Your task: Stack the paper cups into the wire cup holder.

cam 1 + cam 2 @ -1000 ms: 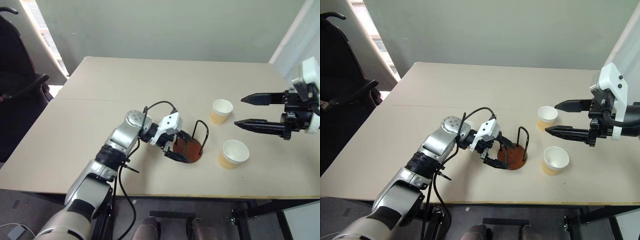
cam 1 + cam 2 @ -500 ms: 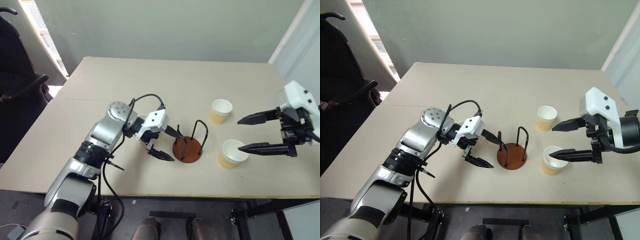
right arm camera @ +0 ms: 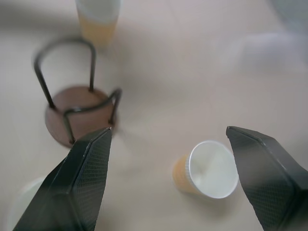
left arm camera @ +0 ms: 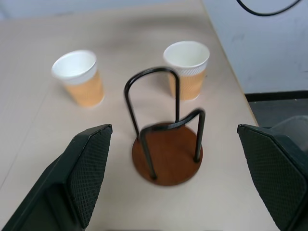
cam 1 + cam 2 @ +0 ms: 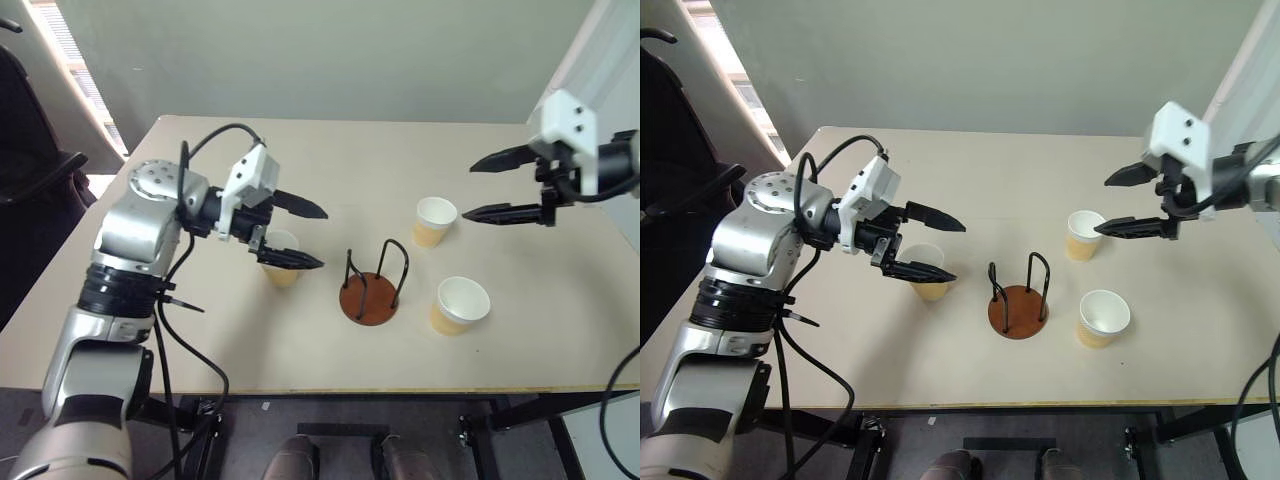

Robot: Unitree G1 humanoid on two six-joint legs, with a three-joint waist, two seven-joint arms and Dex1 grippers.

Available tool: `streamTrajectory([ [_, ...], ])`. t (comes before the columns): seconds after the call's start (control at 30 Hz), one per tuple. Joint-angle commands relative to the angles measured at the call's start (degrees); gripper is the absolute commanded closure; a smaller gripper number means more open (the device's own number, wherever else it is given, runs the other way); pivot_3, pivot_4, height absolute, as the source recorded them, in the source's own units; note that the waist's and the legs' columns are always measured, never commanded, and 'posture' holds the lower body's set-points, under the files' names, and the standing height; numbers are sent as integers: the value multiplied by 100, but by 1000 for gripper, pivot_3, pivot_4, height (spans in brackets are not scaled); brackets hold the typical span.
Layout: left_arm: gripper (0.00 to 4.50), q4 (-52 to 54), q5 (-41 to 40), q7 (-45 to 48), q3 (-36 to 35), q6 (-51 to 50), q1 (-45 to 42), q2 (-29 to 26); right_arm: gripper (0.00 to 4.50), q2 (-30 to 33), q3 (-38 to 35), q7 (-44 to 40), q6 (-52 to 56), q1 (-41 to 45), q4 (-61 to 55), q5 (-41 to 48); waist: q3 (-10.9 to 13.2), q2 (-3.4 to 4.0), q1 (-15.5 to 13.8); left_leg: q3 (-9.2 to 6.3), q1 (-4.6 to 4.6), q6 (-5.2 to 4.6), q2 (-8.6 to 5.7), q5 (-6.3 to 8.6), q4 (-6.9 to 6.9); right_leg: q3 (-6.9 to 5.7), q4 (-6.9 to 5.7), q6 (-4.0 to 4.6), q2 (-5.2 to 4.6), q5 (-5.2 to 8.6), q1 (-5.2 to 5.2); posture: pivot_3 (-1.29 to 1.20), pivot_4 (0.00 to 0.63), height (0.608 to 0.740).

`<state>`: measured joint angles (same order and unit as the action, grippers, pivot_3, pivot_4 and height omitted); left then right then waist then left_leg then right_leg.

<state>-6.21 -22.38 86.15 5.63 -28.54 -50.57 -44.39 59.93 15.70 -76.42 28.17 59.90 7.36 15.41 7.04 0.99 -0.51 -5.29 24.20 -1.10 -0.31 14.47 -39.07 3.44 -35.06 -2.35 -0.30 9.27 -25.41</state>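
Note:
The wire cup holder [image 5: 370, 297], a reddish-brown disc with two black wire arches, stands empty near the table's front middle. Three tan paper cups stand upright around it: one to its left [image 5: 283, 258], one at the far right [image 5: 435, 221], one at the near right [image 5: 460, 305]. My left gripper [image 5: 322, 238] hangs open above the left cup, pointing right toward the holder, its lower finger crossing in front of that cup. My right gripper [image 5: 470, 190] is open in the air just right of the far cup, pointing left. Neither holds anything.
The beige table [image 5: 300, 150] has bare room at the back and left. A dark chair [image 5: 30, 170] stands off its left edge. A black cable [image 5: 215, 135] loops over my left wrist.
My left gripper has lifted off the holder and drawn back to the left, uncovering the left cup. My right gripper has swung over the near cup, then toward the far cup.

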Motion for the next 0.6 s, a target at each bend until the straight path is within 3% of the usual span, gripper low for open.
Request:
streamTrajectory([
  [0.03, 29, 436, -286, -74, -312, -295, 79, -227, 555, -245, 285, -222, -614, 326, 557, -630, 0, 1, -14, -2, 3, 1, 0, 0, 0, -2, 1, 2, -1, 1, -1, 0, 150, 740],
  [0.27, 29, 581, -430, -29, -485, -454, 406, -697, 555, -1085, 862, -252, -1681, 822, 2251, -1790, 1, 2, -2, -3, 12, 8, 0, -4, 8, -3, 0, 20, -1, 8, -19, 0, 150, 740],
  [0.6, 29, 650, -490, -205, -524, -416, 575, -800, 555, -1905, 1078, 1, -2715, 1364, 4375, -2869, 2, 3, -6, -6, 17, 17, 1, -7, 23, -7, -9, 40, -2, 4, -33, 0, 150, 740],
])
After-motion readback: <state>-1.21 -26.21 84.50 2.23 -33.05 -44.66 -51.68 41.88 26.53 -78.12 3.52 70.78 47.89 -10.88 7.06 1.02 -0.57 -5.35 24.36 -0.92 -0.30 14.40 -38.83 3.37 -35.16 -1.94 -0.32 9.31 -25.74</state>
